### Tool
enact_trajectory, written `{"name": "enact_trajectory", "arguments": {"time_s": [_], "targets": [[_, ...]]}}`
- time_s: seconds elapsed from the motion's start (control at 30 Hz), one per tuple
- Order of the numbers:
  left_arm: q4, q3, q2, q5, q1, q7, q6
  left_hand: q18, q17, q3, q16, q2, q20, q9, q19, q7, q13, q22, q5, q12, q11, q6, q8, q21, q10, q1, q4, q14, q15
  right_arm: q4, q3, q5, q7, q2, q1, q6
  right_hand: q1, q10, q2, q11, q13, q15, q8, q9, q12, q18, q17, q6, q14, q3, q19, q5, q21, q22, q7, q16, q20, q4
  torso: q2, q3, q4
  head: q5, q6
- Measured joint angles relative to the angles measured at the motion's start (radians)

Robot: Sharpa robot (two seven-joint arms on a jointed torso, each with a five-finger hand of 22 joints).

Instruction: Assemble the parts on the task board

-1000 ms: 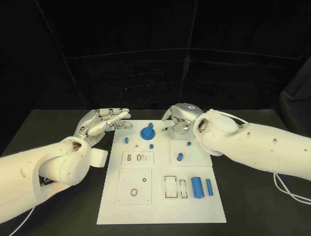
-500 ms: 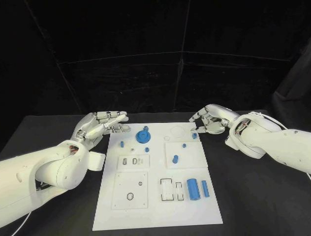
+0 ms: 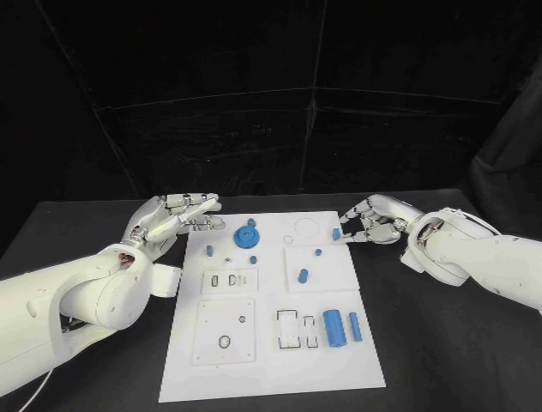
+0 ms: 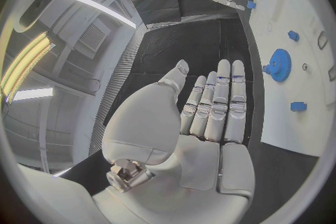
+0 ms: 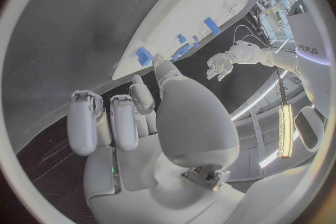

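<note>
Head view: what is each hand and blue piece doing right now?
left hand: fingers straight, holding nothing.
right hand: fingers curled, holding nothing.
small blue piece: at the task board edge, by the right hand's fingers.
blue gear: flat on the task board.
big blue cylinder: lying on its side.

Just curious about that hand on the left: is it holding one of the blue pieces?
No, the left hand is held open and bare, apart from the blue gear.

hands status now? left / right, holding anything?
Left hand: open, fingers straight, holding nothing.
Right hand: holding nothing, beside a small blue part at the task board edge.
</note>
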Motion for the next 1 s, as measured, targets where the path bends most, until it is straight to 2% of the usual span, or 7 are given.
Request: {"name": "enact_trajectory", "arguments": {"time_s": [0.3, 0.5, 0.57, 0.67, 0.73, 0.9, 1.0], "targets": [[-0.004, -0.001, 0.002, 0.0, -0.001, 0.0, 0.002, 0.0, 0.0, 0.0, 0.0, 0.0, 0.0, 0.0, 0.0, 0.0, 0.0, 0.0, 0.0, 0.0, 0.0, 0.0, 0.0, 0.0, 0.0, 0.0, 0.0, 0.0, 0.0, -0.047, 0.0, 0.003, 0.004, 0.04, -0.012, 0.0, 0.0, -0.005, 0.0, 0.002, -0.006, 0.004, 0.0, -0.001, -0.003, 0.0, 0.001, -0.015, -0.003, -0.005, 0.0, 0.0, -0.004, 0.0, 0.006, 0.0, 0.0, 0.0, 0.0, -0.0019, 0.0032, -0.004, -0.004], [-0.005, -0.001, 0.003, 0.0, -0.001, 0.0, 0.003, 0.0, 0.0, 0.0, 0.0, 0.0, 0.0, 0.0, 0.0, 0.0, 0.0, 0.0, 0.0, 0.0, 0.0, 0.0, 0.0, 0.0, 0.0, 0.0, 0.0, 0.0, 0.0, -0.063, 0.001, 0.008, 0.009, 0.064, -0.017, -0.001, 0.0, -0.005, 0.0, 0.002, -0.002, 0.007, 0.0, -0.001, -0.003, 0.0, 0.001, -0.018, 0.0, -0.009, 0.0, 0.004, -0.004, 0.0, 0.003, 0.0, 0.0, 0.004, 0.0, -0.003, 0.0034, -0.005, -0.007], [-0.005, -0.001, 0.003, 0.0, -0.001, 0.0, 0.003, 0.0, 0.0, 0.0, 0.0, 0.0, 0.0, 0.0, 0.0, 0.0, 0.0, 0.0, 0.0, 0.0, 0.0, 0.0, 0.0, 0.0, 0.0, 0.0, 0.0, 0.0, 0.0, -0.066, 0.001, 0.009, 0.011, 0.071, -0.02, -0.001, -0.003, -0.005, 0.004, 0.002, 0.001, 0.007, 0.0, 0.0, -0.003, 0.0, 0.001, -0.018, 0.0, -0.009, 0.0, 0.008, -0.004, 0.0, 0.003, 0.0, 0.0, 0.004, 0.0, -0.0032, 0.0035, -0.005, -0.007], [-0.005, -0.002, 0.003, 0.0, -0.001, -0.001, 0.004, 0.0, 0.0, 0.0, 0.0, 0.0, 0.0, 0.0, 0.0, 0.0, 0.0, 0.0, 0.0, 0.0, 0.0, 0.0, 0.0, 0.0, 0.0, 0.0, 0.0, 0.0, 0.0, -0.07, 0.001, 0.011, 0.012, 0.077, -0.024, -0.001, 0.01, -0.004, 0.021, 0.002, 0.006, 0.007, 0.016, 0.006, 0.003, 0.0, 0.001, 0.006, 0.0, -0.009, 0.0, 0.007, -0.004, 0.0, -0.003, 0.0, 0.0, 0.004, -0.001, -0.0035, 0.0035, -0.007, -0.008], [-0.005, -0.002, 0.003, 0.0, -0.001, -0.001, 0.004, 0.0, 0.0, 0.0, 0.0, 0.0, 0.0, 0.0, 0.0, 0.0, 0.0, 0.0, 0.0, 0.0, 0.0, 0.0, 0.0, 0.0, 0.0, 0.0, 0.0, 0.0, 0.0, -0.072, 0.001, 0.011, 0.012, 0.079, -0.028, 0.0, 0.016, 0.001, 0.027, -0.003, 0.008, 0.007, 0.018, 0.007, 0.004, 0.0, 0.001, 0.013, 0.0, -0.004, 0.0, -0.005, -0.004, 0.0, -0.009, 0.0, 0.0, -0.001, -0.001, -0.0035, 0.0035, -0.007, -0.008], [-0.005, -0.002, 0.001, 0.0, -0.001, -0.001, 0.005, 0.0, 0.0, 0.0, 0.0, 0.0, 0.0, 0.0, 0.0, 0.0, 0.0, -0.001, 0.0, 0.0, 0.0, 0.0, 0.0, 0.0, 0.0, 0.0, 0.0, 0.0, 0.0, -0.076, 0.001, 0.012, 0.012, 0.08, -0.033, 0.001, 0.024, 0.001, 0.035, -0.003, 0.011, 0.007, 0.023, 0.007, 0.009, 0.0, 0.001, 0.021, 0.0, 0.001, 0.0, -0.012, -0.004, 0.0, -0.008, 0.0, 0.0, -0.012, -0.001, -0.0033, 0.0034, -0.007, -0.009], [-0.005, -0.002, 0.001, 0.0, -0.001, -0.001, 0.005, 0.0, 0.0, 0.0, 0.0, 0.0, 0.0, 0.0, 0.0, 0.0, 0.0, -0.001, 0.0, 0.0, 0.0, 0.0, 0.0, 0.0, 0.0, 0.0, 0.0, 0.0, 0.0, -0.077, 0.001, 0.012, 0.012, 0.081, -0.034, 0.001, 0.038, 0.004, 0.049, -0.007, 0.014, 0.007, 0.03, 0.008, 0.012, 0.0, 0.0, 0.035, 0.0, 0.01, 0.0, -0.03, -0.004, 0.0, -0.009, 0.0, 0.0, -0.02, -0.001, -0.0032, 0.003, -0.007, -0.01]]}}
